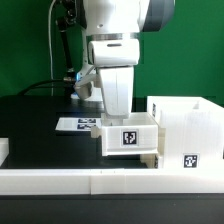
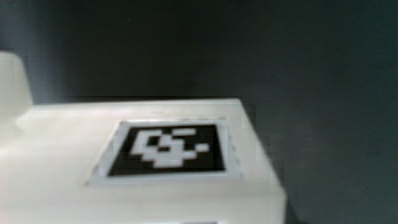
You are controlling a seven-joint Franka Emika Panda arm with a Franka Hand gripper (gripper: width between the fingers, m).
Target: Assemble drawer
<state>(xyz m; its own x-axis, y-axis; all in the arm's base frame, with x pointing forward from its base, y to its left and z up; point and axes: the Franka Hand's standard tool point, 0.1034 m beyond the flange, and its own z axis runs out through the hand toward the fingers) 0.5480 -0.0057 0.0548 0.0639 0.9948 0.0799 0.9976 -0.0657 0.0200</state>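
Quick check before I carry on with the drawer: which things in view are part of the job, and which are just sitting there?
Part of the job:
- small tray under the claw, tag facing the camera
- boxy housing on the exterior view's right
- claw, visible above the tray, closed on it

Just there:
- long white rail along the front
- marker board behind the tray

No words, brand names or numbers can be read. The only signs are black-and-white square tags: one on a small white tray point(image 1: 130, 137), two on the boxy housing point(image 1: 190, 160), several on the marker board point(image 1: 78, 124).
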